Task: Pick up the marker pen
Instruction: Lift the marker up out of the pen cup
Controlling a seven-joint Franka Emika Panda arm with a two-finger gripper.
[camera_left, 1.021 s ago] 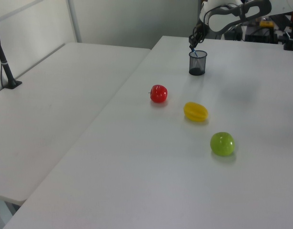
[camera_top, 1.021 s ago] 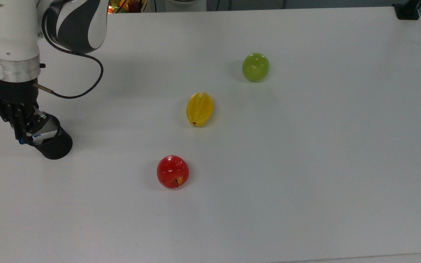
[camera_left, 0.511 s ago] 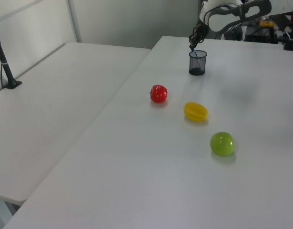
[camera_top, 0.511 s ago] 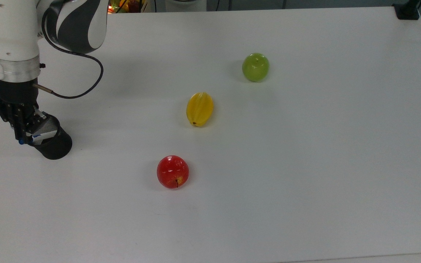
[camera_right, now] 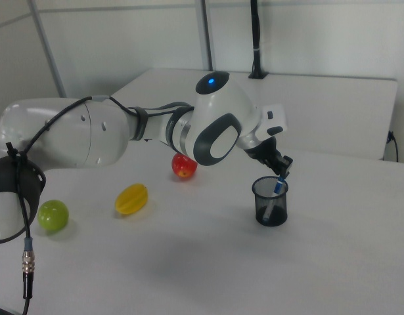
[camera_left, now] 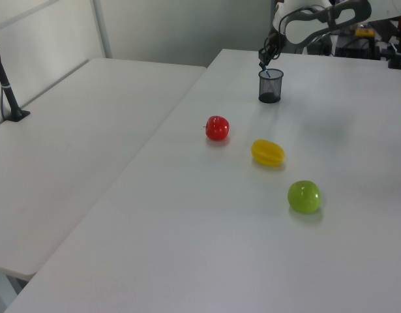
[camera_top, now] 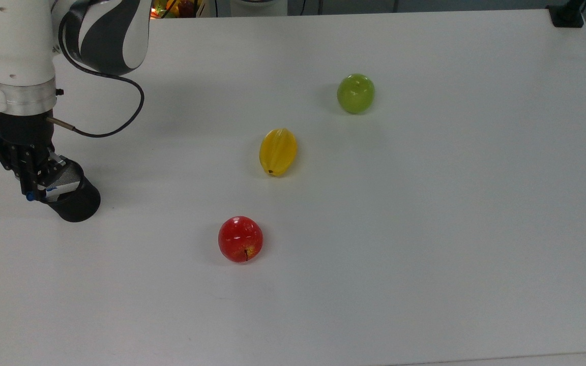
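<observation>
White counter (camera_top: 425,229) is carrying a red apple (camera_top: 240,239), a yellow fruit (camera_top: 278,151) and a green apple (camera_top: 355,93), spread well apart. Near the top view's left edge a black mesh cup (camera_top: 71,195) is standing upright, and the marker pen (camera_right: 274,195) is leaning inside it, blue end poking above the rim. Over the cup the gripper (camera_top: 32,189) is hanging with its jaws pressing on the pen's upper end.
</observation>
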